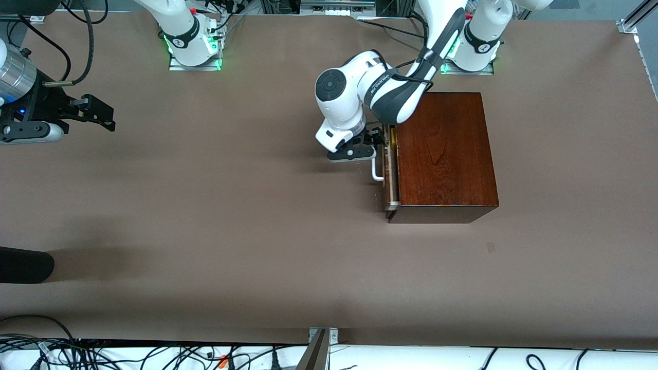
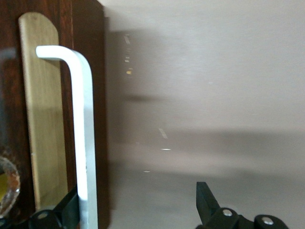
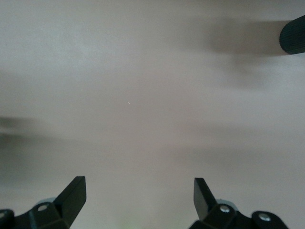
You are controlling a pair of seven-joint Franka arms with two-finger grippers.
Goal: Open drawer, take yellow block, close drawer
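Note:
The dark reddish-brown wooden box [image 1: 444, 154] stands toward the left arm's end of the table. Its drawer [image 1: 389, 174] is pulled out by a narrow gap, and its white U-shaped handle [image 1: 377, 172] faces the table's middle. A thin sliver of yellow [image 1: 393, 137], apparently the yellow block, shows in the gap. My left gripper [image 1: 372, 146] is open at the handle. In the left wrist view the handle [image 2: 86, 133] lies between the jaws, close to one finger [image 2: 71, 207], and the gripper [image 2: 138, 205] is not closed on it. My right gripper [image 1: 105, 115] waits open and empty over the right arm's end of the table.
A dark rounded object [image 1: 23, 264] lies at the table's edge at the right arm's end, nearer the camera; it also shows in the right wrist view [image 3: 293, 36]. Cables run along the table's near edge. The brown table [image 1: 231, 205] is bare in the middle.

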